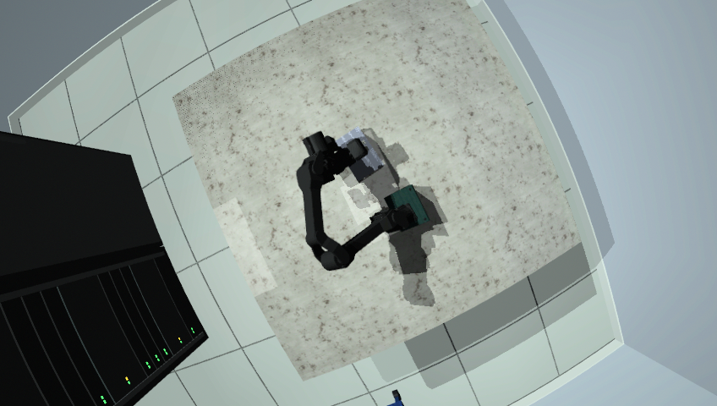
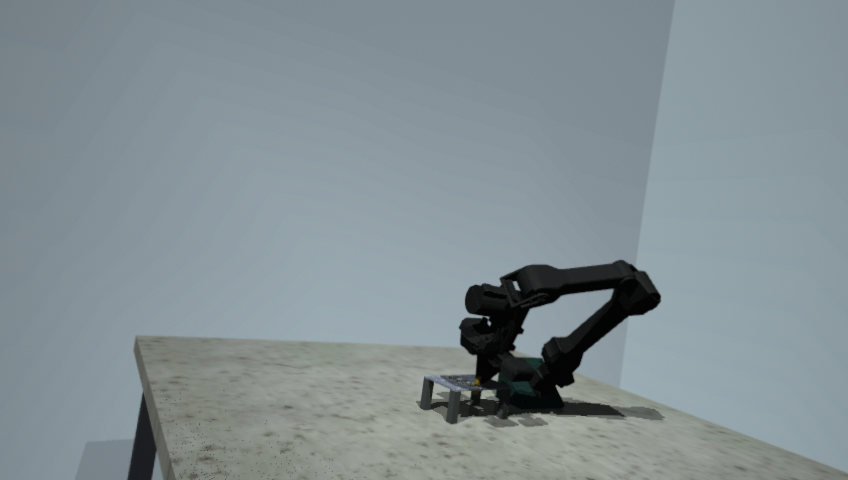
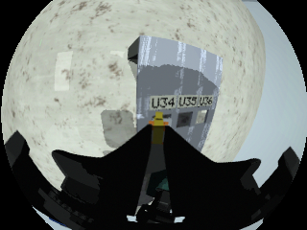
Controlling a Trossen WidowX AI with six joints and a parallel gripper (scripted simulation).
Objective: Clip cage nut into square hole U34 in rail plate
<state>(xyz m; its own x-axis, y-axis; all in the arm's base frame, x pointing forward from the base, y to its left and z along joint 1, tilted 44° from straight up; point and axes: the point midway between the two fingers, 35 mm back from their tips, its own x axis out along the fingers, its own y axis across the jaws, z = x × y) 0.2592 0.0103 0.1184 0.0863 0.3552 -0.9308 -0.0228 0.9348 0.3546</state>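
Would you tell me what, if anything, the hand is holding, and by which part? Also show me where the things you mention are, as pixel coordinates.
The yellow cage nut (image 2: pixel 477 381) (image 3: pixel 158 118); exact grip part unclear.

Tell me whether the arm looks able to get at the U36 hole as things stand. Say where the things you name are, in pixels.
Probably not yet: the end effector (image 3: pixel 157 129) is shut on the yellow cage nut (image 3: pixel 158 118) over by the U34 label (image 3: pixel 163 102). The U36 hole (image 3: pixel 201 116) itself looks uncovered, so its hands being full seems the main obstacle.

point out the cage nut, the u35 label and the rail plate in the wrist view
cage nut (image 3: pixel 158 116): wrist view, its yellow top
U35 label (image 3: pixel 187 102): wrist view, its lettering
rail plate (image 3: pixel 160 55): wrist view, its bare upper surface
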